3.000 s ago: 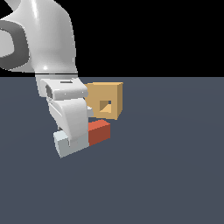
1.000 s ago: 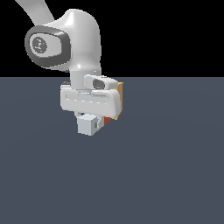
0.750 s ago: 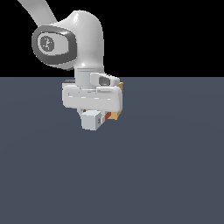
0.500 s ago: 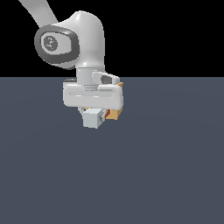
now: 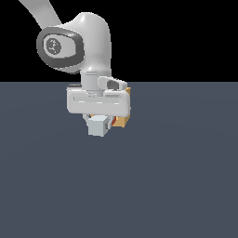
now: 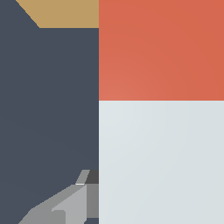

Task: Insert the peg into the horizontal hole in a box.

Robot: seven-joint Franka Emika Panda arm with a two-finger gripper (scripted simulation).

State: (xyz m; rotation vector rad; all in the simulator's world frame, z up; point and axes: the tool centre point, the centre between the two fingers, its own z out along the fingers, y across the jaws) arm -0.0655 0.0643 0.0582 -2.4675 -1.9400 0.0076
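Observation:
In the exterior view my gripper (image 5: 99, 119) hangs under the white hand, shut on the peg. The peg's pale end (image 5: 97, 125) faces the camera, and a sliver of its red half (image 5: 113, 122) shows behind it. Only edges of the tan box (image 5: 122, 122) show past the hand and peg, close behind the red half. The hole is hidden. In the wrist view the peg (image 6: 162, 131) fills much of the frame, its red half pointing toward a corner of the box (image 6: 65, 13). One grey finger (image 6: 81, 199) presses against the white half.
The dark grey floor (image 5: 176, 176) spreads flat around the box and hand. The arm's large white link (image 5: 79, 44) rises above the hand toward the exterior view's left.
Three seconds ago the peg lay sideways in front of the box with the hole showing. Since then the hand has swung in front of the box. Over the last second the peg barely moved.

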